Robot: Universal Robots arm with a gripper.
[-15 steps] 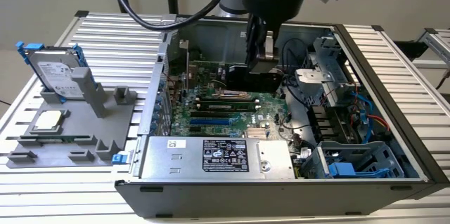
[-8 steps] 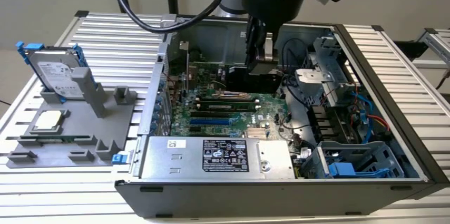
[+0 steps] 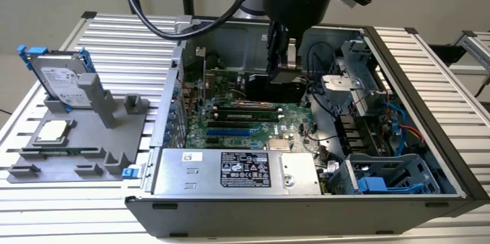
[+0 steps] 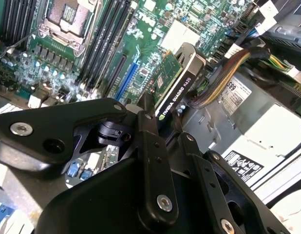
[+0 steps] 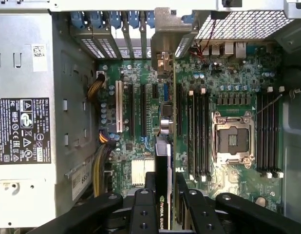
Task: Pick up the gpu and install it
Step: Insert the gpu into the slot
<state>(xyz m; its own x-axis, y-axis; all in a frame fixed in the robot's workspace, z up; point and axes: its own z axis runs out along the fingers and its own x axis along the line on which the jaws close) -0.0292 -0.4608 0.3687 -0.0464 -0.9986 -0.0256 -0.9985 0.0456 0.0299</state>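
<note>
Gripping the gpu (image 5: 162,161) edge-on, I have my fingers (image 4: 150,146) clenched on its two faces, and my gripper (image 5: 163,197) hangs inside the open computer case (image 3: 417,72). The card stands upright above the motherboard (image 5: 223,83), over its long expansion slots (image 5: 141,107), silver bracket (image 5: 166,34) toward the case's rear openings. By my judgement the pickup is done; seating is not, since the card looks clear of any slot.
</note>
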